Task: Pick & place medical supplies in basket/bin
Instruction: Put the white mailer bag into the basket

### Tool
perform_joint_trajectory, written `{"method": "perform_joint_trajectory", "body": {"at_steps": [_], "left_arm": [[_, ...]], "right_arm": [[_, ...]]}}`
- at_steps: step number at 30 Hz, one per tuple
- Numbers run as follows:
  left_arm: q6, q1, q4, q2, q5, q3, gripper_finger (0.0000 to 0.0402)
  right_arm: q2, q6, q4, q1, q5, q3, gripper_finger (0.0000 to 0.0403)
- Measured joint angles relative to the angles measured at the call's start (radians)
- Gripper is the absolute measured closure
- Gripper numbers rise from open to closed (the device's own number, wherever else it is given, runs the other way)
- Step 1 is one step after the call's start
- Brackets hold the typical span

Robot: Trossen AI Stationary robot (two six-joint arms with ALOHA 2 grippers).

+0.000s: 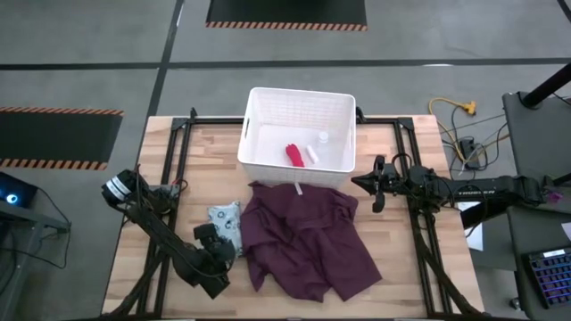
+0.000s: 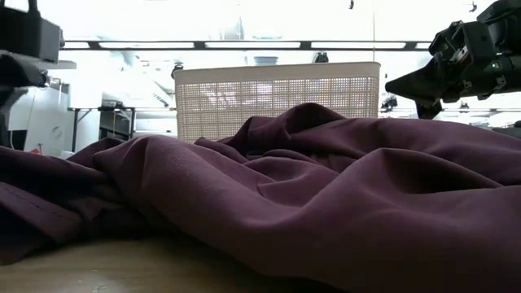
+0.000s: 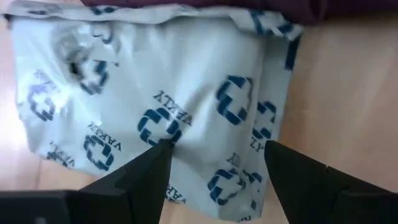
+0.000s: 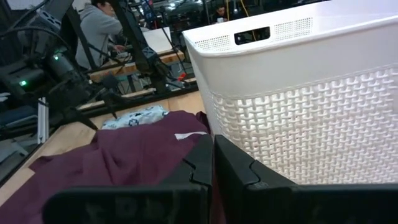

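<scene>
Tabletop: packet (image 3: 155, 106) under (spread) left tool (image 3: 214, 165)

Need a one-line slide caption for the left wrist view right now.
Left gripper, jaws open, poised directly over the patterned packet lying on the wooden table beside the maroon cloth.

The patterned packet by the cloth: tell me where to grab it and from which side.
Pinch the packet's free edge from straight above, on the side away from the maroon cloth, which lies against its far edge. It lies flat; the open left hand already hovers over it.
</scene>
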State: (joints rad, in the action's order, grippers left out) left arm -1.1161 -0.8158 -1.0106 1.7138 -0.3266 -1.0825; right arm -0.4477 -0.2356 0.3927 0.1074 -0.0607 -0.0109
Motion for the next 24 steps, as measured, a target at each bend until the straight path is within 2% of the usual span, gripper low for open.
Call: {"method": "perform_joint_trajectory", "body": {"at_steps": [6, 9, 12, 17, 20, 24], "left_arm": [[0.008, 0.005, 0.186, -0.008, -0.053, 0.15, 0.016], [0.005, 0.028, 0.24, -0.007, -0.042, 0.206, 0.0172], [0.006, 0.059, 0.247, -0.007, -0.045, 0.238, 0.0213], [0.012, 0.103, 0.318, -0.012, -0.047, 0.294, 0.0323], [0.015, 0.125, 0.375, -0.012, -0.065, 0.309, 0.0322], [0.017, 0.149, 0.356, -0.013, -0.051, 0.287, 0.0323]], "right_arm": [[0.0, -0.004, 0.0, 0.0, -0.021, 0.0, 0.0394], [0.0, -0.042, 0.002, 0.0, -0.021, 0.0, 0.0394], [0.0, -0.069, 0.002, 0.0, -0.021, 0.0, 0.0394], [0.0, -0.079, 0.002, 0.0, -0.021, 0.0, 0.0394], [0.0, -0.079, 0.002, 0.0, -0.021, 0.0, 0.0394], [0.0, -0.079, 0.002, 0.0, -0.021, 0.0, 0.0394]]}}
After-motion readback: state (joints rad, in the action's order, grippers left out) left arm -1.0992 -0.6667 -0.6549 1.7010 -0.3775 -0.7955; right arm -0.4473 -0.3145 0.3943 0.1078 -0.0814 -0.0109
